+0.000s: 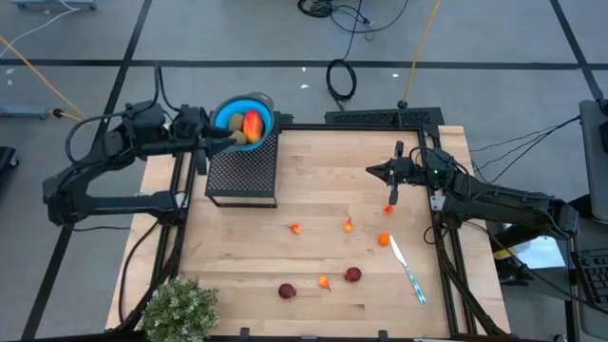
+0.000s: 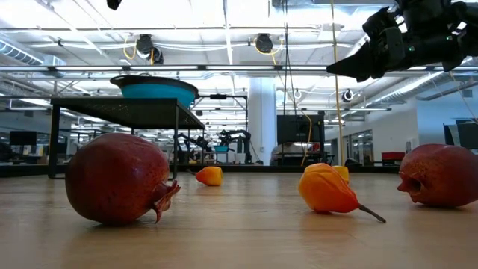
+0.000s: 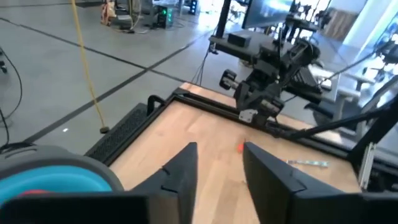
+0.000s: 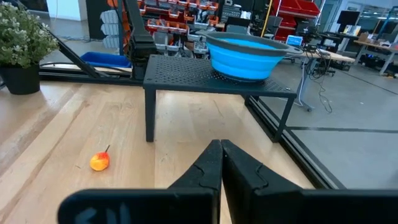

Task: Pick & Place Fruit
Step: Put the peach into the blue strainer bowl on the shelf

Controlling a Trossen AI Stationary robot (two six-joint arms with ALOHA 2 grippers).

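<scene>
Starting at the left: the left gripper [image 1: 231,139] hangs over the blue bowl [image 1: 243,111] on the black mesh stand [image 1: 242,173], fingers a narrow gap apart with nothing between them in its wrist view. In the bowl sit the red-orange oblong fruit [image 1: 252,123] and two olive-brown ovals [image 1: 239,137].

Moving right across the wooden table [image 1: 313,161], the loose pieces are spread over the middle and near part: a dark red ball [image 1: 287,291], a tiny orange bit [image 1: 295,228], another orange bit [image 1: 325,282], the second dark red ball [image 1: 352,275], then more orange bits [image 1: 348,225] toward the white and blue utensil [image 1: 407,271].

My guess is they're light, hard and smooth, so the balls will roll if nudged. I'd pinch a ball across its widest part, and take the little ones by the body, not the thin stem.

Far right, the right gripper [image 1: 372,171] hovers above the table, pinched fully closed and empty.

The table is pale butcher-block, flat and bare-looking, with a bushy green plant [image 1: 179,309] at the near left corner. Beyond it is an open lab floor with cables, racks and monitors.
</scene>
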